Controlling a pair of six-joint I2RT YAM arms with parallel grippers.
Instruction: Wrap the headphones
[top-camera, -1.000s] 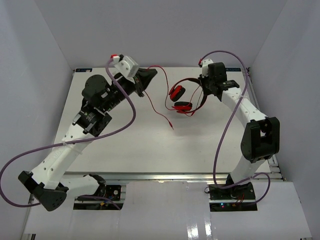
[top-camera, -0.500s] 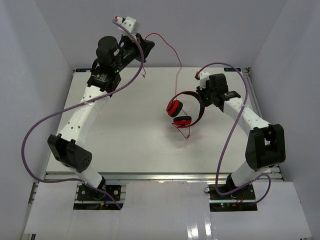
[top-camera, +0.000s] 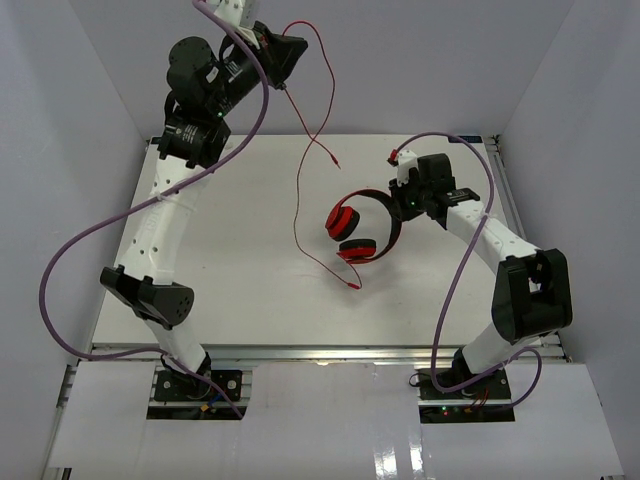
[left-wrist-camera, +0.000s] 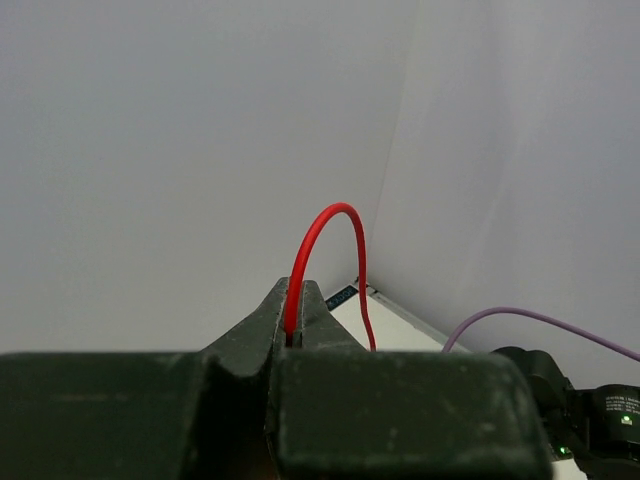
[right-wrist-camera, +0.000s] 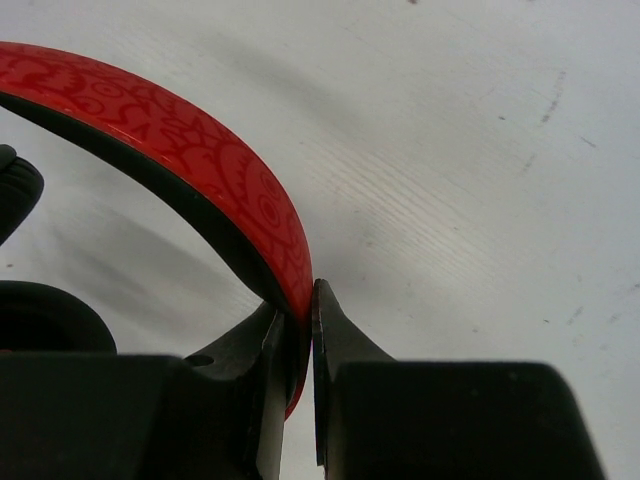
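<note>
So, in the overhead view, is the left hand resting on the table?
No: the left hand is high above the table, shut on the red cord, which hangs down from it.

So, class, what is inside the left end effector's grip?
A thin red cord is pinched in the left end effector, looping up and out. The stretch clamped within it is covered.

Robotics lab cell, plain pale walls (top-camera: 85, 95) around a white surface (top-camera: 235, 295), two cabled robot arms (top-camera: 160, 225) bolted at its edge
</note>
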